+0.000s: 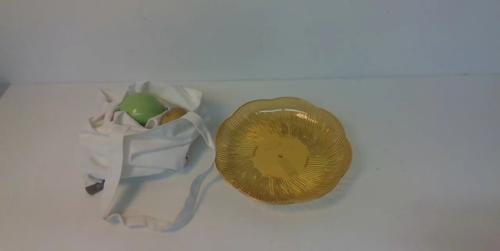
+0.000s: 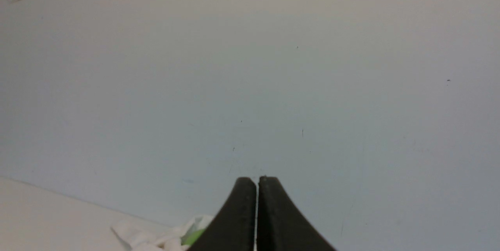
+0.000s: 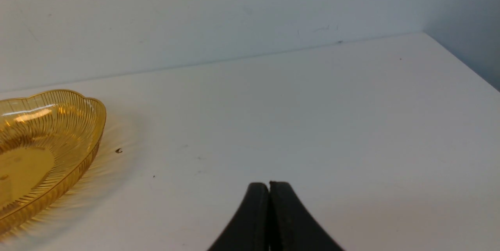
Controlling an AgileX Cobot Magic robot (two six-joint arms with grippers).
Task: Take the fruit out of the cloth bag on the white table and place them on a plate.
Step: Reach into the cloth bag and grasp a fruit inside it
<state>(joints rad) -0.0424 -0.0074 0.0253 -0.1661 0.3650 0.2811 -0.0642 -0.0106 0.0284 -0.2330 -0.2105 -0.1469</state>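
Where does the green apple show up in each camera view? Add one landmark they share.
Front view: green apple, upper left, in the bag.
Left wrist view: bottom edge, left of centre, partly hidden by the gripper.
Right wrist view: not in it.
Shared landmark: the wall.

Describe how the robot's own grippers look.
Both the left gripper and the right gripper show plain, dark, near-black jaws that narrow toward blunt tips. No markings or cables are visible; the arms are out of view.
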